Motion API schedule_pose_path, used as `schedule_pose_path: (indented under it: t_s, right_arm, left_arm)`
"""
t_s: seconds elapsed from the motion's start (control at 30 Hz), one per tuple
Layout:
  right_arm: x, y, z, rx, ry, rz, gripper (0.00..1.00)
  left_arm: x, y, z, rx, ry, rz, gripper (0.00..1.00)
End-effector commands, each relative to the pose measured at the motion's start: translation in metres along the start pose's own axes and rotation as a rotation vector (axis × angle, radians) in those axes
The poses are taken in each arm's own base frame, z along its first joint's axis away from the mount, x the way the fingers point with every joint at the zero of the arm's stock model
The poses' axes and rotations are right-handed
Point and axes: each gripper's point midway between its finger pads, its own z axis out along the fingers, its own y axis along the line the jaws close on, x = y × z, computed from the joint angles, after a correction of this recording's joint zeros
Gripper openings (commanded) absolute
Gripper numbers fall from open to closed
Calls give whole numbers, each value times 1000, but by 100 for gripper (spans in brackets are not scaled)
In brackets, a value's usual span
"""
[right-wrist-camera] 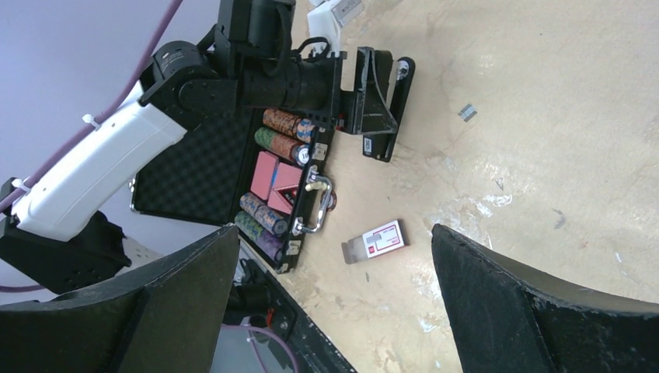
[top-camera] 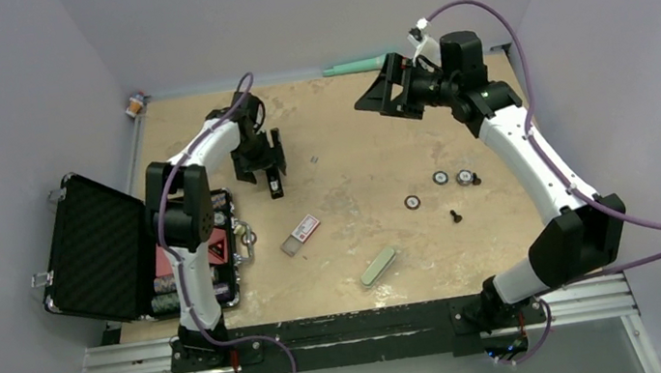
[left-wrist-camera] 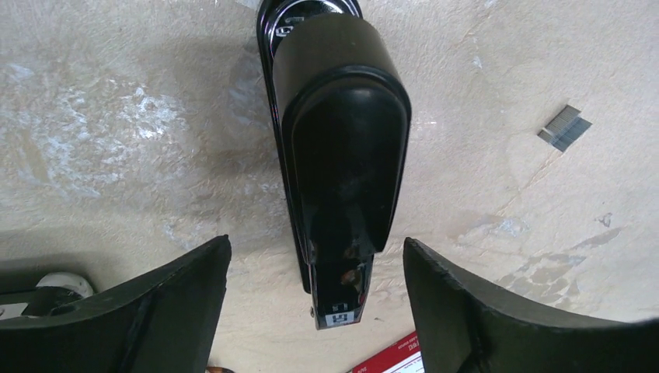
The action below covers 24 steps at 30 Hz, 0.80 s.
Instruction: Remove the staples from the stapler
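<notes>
Stapler (left-wrist-camera: 342, 155), far end cut off in wrist view, lies btwn released L claw (left-wrist-camera: 316, 252) tips; R claw (right-wrist-camera: 334, 233) also released.

Print on the box label (right-wrist-camera: 386, 238) is unreadable.

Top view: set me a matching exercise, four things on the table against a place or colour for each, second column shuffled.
1. stapler
2. staples
3. oblong piece
4. small box

A. pale green, nearest the table's front edge
B. black, between the left jaws with a gap on each side
C. tiny grey strip, just right of the stapler
D. clear, with a red-and-white label

Pairs: 1-B, 2-C, 3-A, 4-D.
</notes>
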Motion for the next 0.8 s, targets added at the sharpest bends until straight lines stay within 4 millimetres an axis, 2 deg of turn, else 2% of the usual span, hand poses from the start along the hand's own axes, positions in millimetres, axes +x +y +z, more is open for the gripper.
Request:
schedule_pose_path:
  t_s: [0.0,0.2,0.33,0.5,0.77]
  right_arm:
    - [-14,17,-11,-24,-50,-62,99]
    - [-11,18,-15,-29,-57,-67,99]
    - [-7,17,-19,-23,-65,-69,99]
    - [-2,16,-24,-19,-73,-67,99]
    - [10,16,-34,-23,-97,-45,99]
  left_arm:
    - [-31,-9,-47,36,-144,25,87]
    - [-30,-13,-82,68,-213,56,96]
    - [-17,-16,-102,87,-236,86,96]
    - [10,-31,-120,139,-250,183,96]
    - [68,-64,-137,220,-244,371,92]
